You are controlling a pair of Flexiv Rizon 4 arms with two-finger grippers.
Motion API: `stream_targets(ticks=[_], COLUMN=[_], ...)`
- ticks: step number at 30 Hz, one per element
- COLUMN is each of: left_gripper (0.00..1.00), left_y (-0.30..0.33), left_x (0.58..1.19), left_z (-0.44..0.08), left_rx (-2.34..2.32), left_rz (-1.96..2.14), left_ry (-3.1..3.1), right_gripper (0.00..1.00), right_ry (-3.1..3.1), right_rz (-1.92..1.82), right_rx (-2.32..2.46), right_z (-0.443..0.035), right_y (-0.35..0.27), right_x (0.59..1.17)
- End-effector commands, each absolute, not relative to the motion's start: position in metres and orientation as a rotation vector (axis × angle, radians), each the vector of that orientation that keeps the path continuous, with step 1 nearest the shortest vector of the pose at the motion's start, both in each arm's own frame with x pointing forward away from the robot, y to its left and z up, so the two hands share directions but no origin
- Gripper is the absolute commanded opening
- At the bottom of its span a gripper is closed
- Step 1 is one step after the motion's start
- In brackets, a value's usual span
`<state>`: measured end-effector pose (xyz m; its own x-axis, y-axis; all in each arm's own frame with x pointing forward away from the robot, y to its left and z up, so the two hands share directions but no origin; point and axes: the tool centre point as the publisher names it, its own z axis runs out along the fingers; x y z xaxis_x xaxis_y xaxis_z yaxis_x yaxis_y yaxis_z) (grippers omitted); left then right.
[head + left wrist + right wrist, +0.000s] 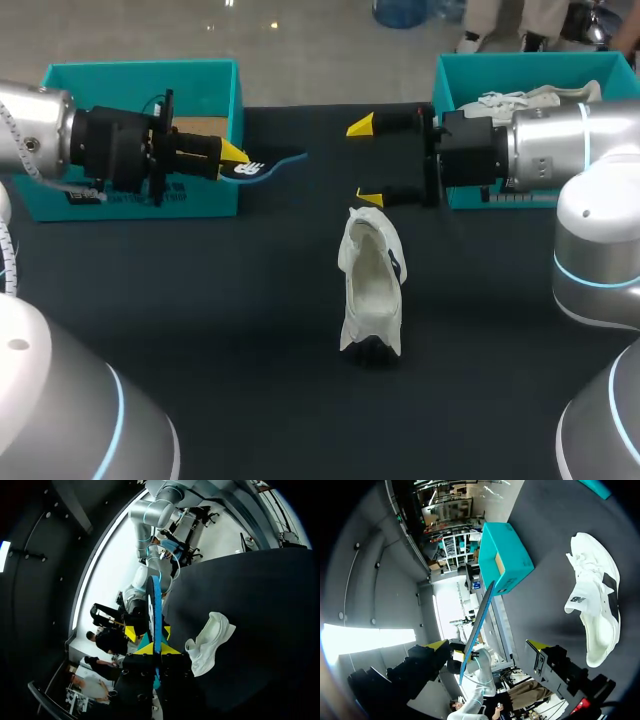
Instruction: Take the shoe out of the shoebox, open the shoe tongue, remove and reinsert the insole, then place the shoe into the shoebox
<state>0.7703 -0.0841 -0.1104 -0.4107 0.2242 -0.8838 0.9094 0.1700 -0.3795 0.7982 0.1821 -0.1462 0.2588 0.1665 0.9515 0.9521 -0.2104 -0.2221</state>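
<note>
A white shoe (372,285) lies on the black table (200,300) near the middle, its mouth turned upward. My left gripper (232,152) is raised in front of the left teal shoebox (140,100), shut on the heel end of a dark blue insole (268,166) that sticks out to the right. In the left wrist view the insole (154,611) shows edge-on between the left gripper's (156,650) tips, with the shoe (210,642) beside it. My right gripper (364,161) hangs open above the shoe, facing the insole's free end with a gap between. From the right wrist, the insole (479,622) stands ahead of the right gripper (486,647), untouched.
A second teal box (530,75) at the back right holds another pale shoe (530,100). The left shoebox (507,555) stands open. Bare black tabletop lies in front of and on both sides of the shoe.
</note>
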Motion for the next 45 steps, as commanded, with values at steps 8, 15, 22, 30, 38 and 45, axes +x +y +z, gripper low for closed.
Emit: stream_targets(ticks=[8, 15, 22, 30, 38, 45], left_gripper=[0.00, 0.00, 0.00, 0.00, 0.00, 0.00], left_y=[-0.087, -0.085, -0.084, -0.101, -0.135, -0.155], left_x=[0.761, 0.743, 0.732, 0.722, 0.714, 0.709], left_z=[-0.103, -0.102, -0.109, -0.112, -0.116, -0.122], left_rx=[1.177, 1.257, 1.280, 1.293, 1.311, 1.315], left_rz=[-1.198, -1.114, -1.095, -1.106, -1.134, -1.152], left_ry=[1.666, 1.580, 1.541, 1.502, 1.484, 1.477], right_gripper=[1.00, 1.00, 1.00, 1.00, 1.00, 1.00], right_ry=[-1.061, -1.061, -1.061, -1.061, -1.061, -1.061], right_rz=[-1.061, -1.061, -1.061, -1.061, -1.061, -1.061], right_rx=[-1.600, -1.600, -1.600, -1.600, -1.600, -1.600], right_z=[-0.147, -0.147, -0.147, -0.147, -0.147, -0.147], right_y=[0.184, 0.184, 0.184, 0.184, 0.184, 0.184], right_x=[0.798, 0.798, 0.798, 0.798, 0.798, 0.798])
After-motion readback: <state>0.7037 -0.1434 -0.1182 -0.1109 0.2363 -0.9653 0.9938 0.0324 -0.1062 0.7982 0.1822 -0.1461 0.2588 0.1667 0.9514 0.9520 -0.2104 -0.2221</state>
